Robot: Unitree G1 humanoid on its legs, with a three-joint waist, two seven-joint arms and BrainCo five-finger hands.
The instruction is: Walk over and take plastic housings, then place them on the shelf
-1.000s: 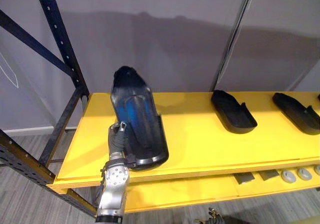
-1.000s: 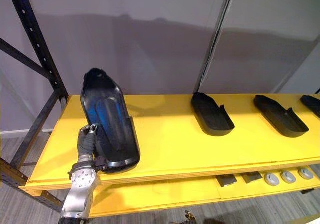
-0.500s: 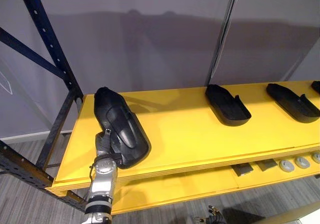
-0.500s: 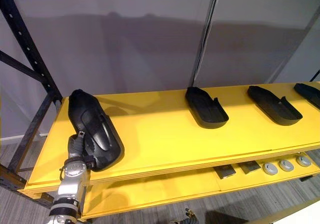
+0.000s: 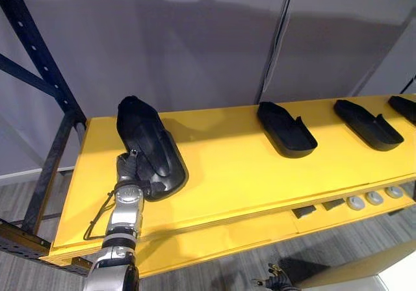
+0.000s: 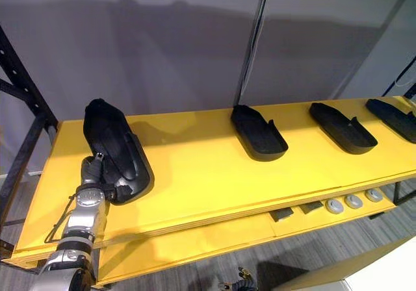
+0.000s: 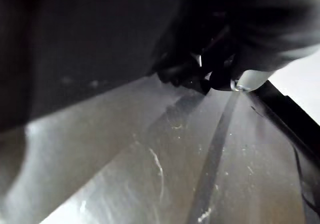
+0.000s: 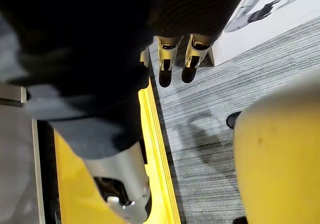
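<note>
Now the housing [image 5: 148, 147] lies on the shelf [image 5: 227, 174] at its left end. Its hollow black side faces up, its narrow end points toward the wall [image 5: 195, 44], and its wide end is close to the shelf's front edge. The left hand [image 5: 129, 171] grasps that wide end: the thumb rests against the housing's near flank and the dark fingers curl in under the rim. The left arm rises to it from below the front edge.

Further right on the same yellow board, well apart from the held one, a second housing [image 5: 286, 130] lies hollow side up at about mid-shelf. A third housing [image 5: 367, 123] lies past it, also hollow side up, and a fourth housing [image 5: 404, 107] shows at the right border, partly cut off. All three lie at a similar slant and none touches another.

Beneath the shelf a lower board [image 5: 260, 229], also yellow, juts forward. Toward its right it carries two dark blocks [image 5: 303, 211] and then three grey discs [image 5: 374, 197] in a row.

A dark post [image 5: 39, 63] with a line of holes stands at the left end of the rack, with a brace crossing it. The grey wall stands behind.

The right hand [image 8: 167, 59] hangs over the striped floor [image 8: 200, 114], beside the yellow board edge. Its fingers are loose and straight and it carries nothing.
</note>
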